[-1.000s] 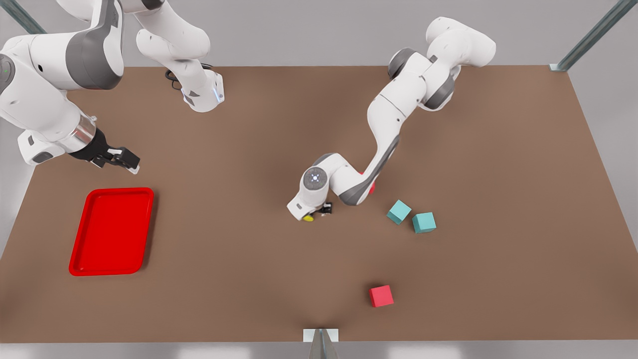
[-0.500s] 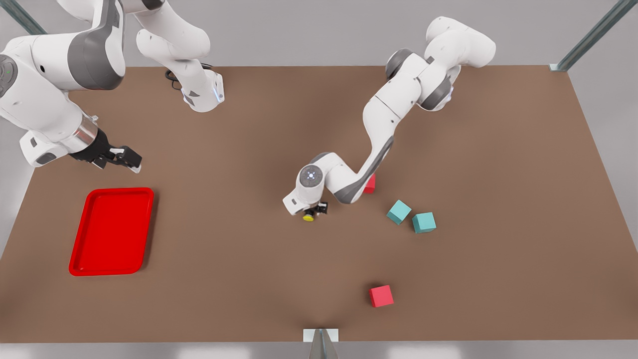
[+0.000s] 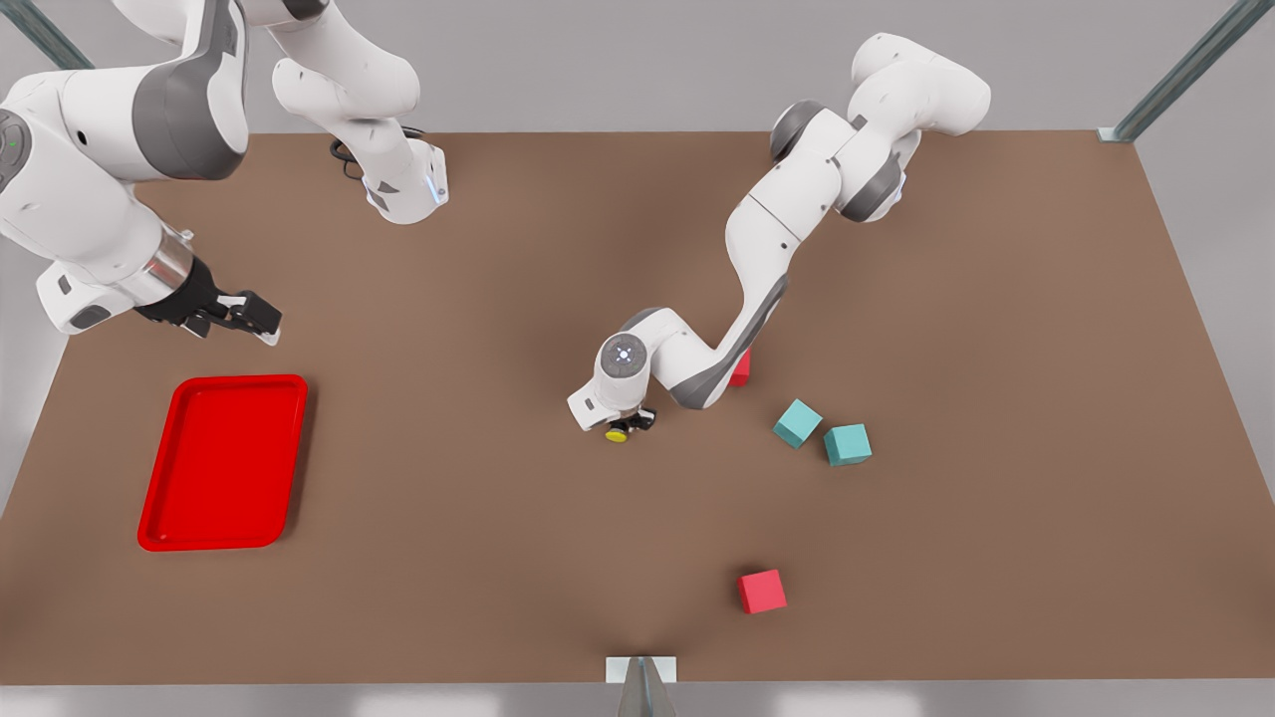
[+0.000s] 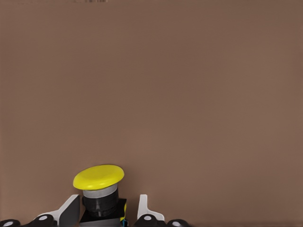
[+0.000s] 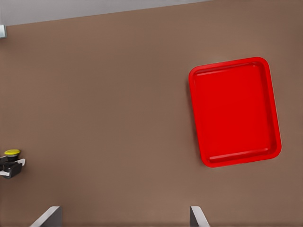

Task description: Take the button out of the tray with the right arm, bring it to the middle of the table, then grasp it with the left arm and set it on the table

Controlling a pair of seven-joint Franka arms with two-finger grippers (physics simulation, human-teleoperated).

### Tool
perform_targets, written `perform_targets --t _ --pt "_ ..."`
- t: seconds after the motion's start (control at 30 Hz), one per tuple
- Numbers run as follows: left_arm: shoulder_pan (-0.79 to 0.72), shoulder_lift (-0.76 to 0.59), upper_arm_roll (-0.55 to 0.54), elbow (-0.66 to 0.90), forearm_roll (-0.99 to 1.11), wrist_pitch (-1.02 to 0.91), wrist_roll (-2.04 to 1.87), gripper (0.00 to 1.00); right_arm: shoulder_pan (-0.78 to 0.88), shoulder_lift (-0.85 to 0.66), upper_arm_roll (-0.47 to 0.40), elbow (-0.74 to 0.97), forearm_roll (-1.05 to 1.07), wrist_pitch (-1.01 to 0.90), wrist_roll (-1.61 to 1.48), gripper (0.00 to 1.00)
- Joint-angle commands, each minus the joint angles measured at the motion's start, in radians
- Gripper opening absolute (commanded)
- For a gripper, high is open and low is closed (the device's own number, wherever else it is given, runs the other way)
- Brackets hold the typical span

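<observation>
- Left gripper (image 3: 632, 425): low over the middle of the table (image 3: 498, 558), fingers (image 4: 143, 207) apart on either side of the black body of the button (image 3: 619, 433), yellow cap exposed.
- Right gripper (image 3: 249, 317): raised just beyond the tray (image 3: 223, 462), fingers (image 5: 196, 216) spread apart and holding nothing.
- Tray: at the front view's left, well apart from the button.

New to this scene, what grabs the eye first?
The glossy red tray near the front view's left edge of the brown table stands out most, with the right hand hanging open just beyond it. Next is the yellow-capped button at mid-table, between the left hand's parted fingers. Two teal cubes and two red cubes lie toward the front view's right.
</observation>
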Motion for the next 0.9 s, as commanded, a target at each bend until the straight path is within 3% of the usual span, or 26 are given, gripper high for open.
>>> perform_targets --t 0.0,0.17,0.87 --pt "0.002 -0.002 0.000 0.001 0.001 0.000 0.045 0.63 0.002 -0.001 0.000 0.000 0.000 -0.001 -0.018 1.00" --pt "0.005 -0.002 0.000 0.001 0.001 0.000 0.033 0.56 0.000 -0.001 0.000 0.000 0.000 -0.003 -0.018 1.00" --pt "0.003 -0.005 0.008 0.001 0.009 -0.008 0.012 0.53 0.019 -0.001 0.000 0.000 0.000 -0.003 -0.010 1.00"
